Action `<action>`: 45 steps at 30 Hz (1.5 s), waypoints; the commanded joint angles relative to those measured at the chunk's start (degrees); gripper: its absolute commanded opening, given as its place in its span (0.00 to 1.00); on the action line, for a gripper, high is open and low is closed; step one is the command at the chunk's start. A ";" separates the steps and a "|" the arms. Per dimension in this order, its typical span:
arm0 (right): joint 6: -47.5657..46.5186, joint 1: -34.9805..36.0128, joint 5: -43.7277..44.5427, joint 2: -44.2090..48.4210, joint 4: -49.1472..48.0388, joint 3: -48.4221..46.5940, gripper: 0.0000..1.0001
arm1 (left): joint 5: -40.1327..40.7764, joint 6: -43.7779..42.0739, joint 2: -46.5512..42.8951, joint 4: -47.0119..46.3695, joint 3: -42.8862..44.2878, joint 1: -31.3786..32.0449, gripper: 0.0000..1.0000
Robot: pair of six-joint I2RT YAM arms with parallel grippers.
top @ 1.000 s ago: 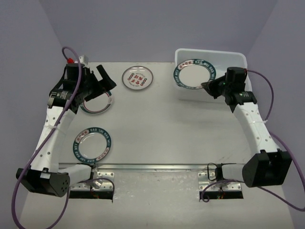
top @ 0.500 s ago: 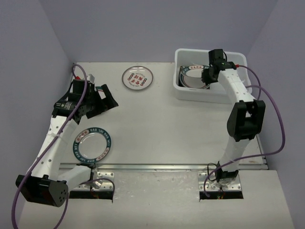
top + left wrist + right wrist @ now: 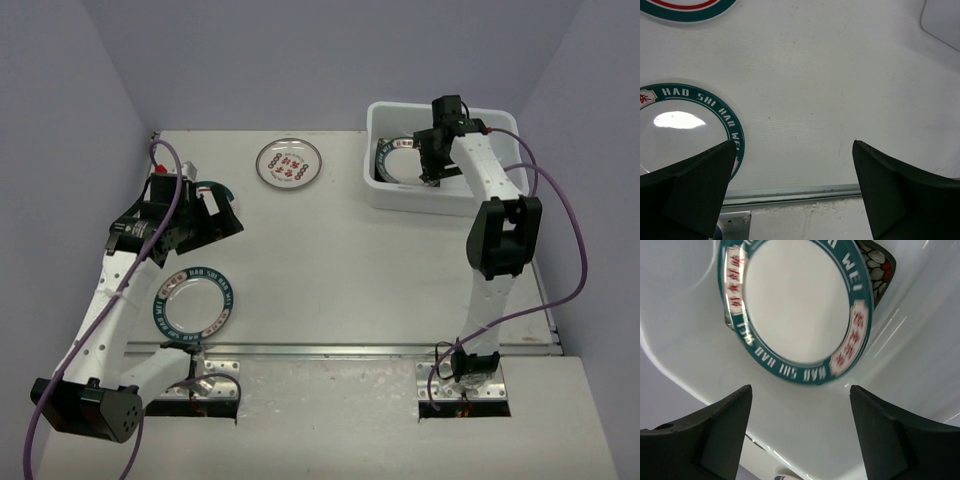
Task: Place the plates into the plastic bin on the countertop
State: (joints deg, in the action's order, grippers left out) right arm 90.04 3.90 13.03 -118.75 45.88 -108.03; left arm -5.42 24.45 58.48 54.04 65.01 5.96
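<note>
Along the near edge of the countertop [image 3: 330,270], where my two bases are bolted, the metal rail [image 3: 340,350] is running from side to side. Just past it, on my left, a teal-rimmed plate [image 3: 194,302] is lying flat on the bare surface, its white lettering facing up. My left wrist camera is catching part of its rim right beside one of my fingers.

A little farther out, my left claw [image 3: 215,215] is hovering above the countertop with its fingers spread wide apart. Nothing is sitting between them, and only the table and the rail are showing through the gap. Beyond that claw, near the back wall, the red-patterned plate [image 3: 289,163] is lying flat by itself, well apart from everything else.

Over on the far right, the plastic bin [image 3: 400,205] is standing by the back wall, and my right arm is reaching down into it. My right claw [image 3: 432,165] is hanging inside the tub with its fingers parted and holding nothing. Directly under it, a second teal plate [image 3: 795,305] is sitting in the bin, overlapping a black floral plate [image 3: 877,265] whose corner is poking out from beneath its rim.
</note>
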 commanded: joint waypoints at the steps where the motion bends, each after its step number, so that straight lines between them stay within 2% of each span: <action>1: -0.30 -0.27 -0.93 -1.31 13.07 -6.07 0.85 | 0.87 -1.24 0.80 -0.58 0.19 0.20 1.00; 7: -3.37 -0.73 -4.59 2.62 11.66 -1.60 0.89 | -1.45 -1.26 2.81 -2.36 0.10 0.20 1.00; 9: -7.55 -0.47 -5.27 6.26 6.42 -0.40 0.90 | -3.16 -0.98 4.01 -3.60 0.09 0.20 1.00; 11: -13.21 0.08 -7.93 10.70 1.38 1.35 0.98 | -4.59 -0.28 5.62 -5.46 0.14 0.20 1.00; 15: -23.93 0.67 -15.39 18.36 -6.72 1.63 0.99 | -8.44 1.86 11.38 -10.95 1.84 0.20 1.00; 16: -26.74 0.67 -18.24 19.97 -7.80 2.58 0.99 | -9.12 2.26 13.87 -12.28 2.46 0.20 1.00; 19: -33.03 0.67 -34.73 28.23 -17.17 11.03 0.99 | -9.60 2.67 22.99 -16.19 7.96 0.20 1.00; 23: -32.10 0.67 -58.48 39.34 -34.37 34.84 0.99 | -7.65 -0.81 38.67 -18.26 19.92 0.11 1.00; 24: -30.88 0.68 -61.32 41.77 -36.66 39.02 0.99 | -6.46 -1.52 38.91 -17.90 22.59 0.10 1.00; 25: -29.90 0.76 -63.59 46.01 -37.94 42.99 0.99 | -3.46 -2.04 45.13 -17.29 25.61 -0.16 1.00; 28: -33.95 0.76 -67.24 53.38 -36.83 53.73 0.99 | -0.75 -2.73 56.24 -15.56 36.17 -1.20 1.00; 29: -35.71 0.76 -66.67 55.48 -35.10 54.25 0.99 | -0.85 -2.96 58.09 -15.09 38.40 -1.34 1.00; 31: -44.26 0.76 -63.77 59.85 -26.62 56.39 0.99 | -1.43 -4.20 66.86 -12.60 49.82 -2.00 1.00; 34: -50.67 0.68 -58.53 64.30 -16.88 54.87 0.99 | -3.92 -7.48 75.25 -10.52 61.23 -2.17 1.00; 37: -50.15 0.76 -58.53 66.13 -16.17 55.92 0.99 | -7.76 -8.82 79.96 -13.09 63.17 -2.59 1.00; 41: -46.67 0.76 -63.43 64.52 -17.70 56.63 0.99 | -7.19 -5.88 82.17 -15.23 60.62 -4.07 1.00; 45: -45.69 1.00 -64.77 63.12 -18.89 55.24 0.99 | -15.38 -2.57 83.92 -20.36 56.04 -5.60 0.99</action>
State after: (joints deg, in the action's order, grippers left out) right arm 44.47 4.69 -49.33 -54.45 28.29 -50.92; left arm -13.84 19.40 141.64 39.04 123.03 2.36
